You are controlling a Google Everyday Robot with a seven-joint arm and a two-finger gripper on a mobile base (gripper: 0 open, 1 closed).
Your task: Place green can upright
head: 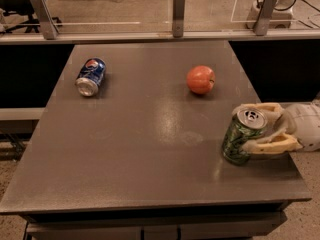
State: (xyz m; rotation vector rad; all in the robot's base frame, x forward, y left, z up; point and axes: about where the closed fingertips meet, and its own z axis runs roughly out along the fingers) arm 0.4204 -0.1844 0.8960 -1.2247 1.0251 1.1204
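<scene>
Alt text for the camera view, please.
The claw, coming from the right, is releasing the green can, which stands nearly upright near the right edge of the table. A blue Pepsi can lies sideways far left; a round orange-red fruit sits beyond.

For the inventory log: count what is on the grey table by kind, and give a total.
Cans: 2, the dented green-and-white aluminium drink can, being released by the robot's hand near the table's right edge, and the blue Pepsi can lying on its side.
Fruit: 1, the round red-orange fruit.
Total: 3.
</scene>
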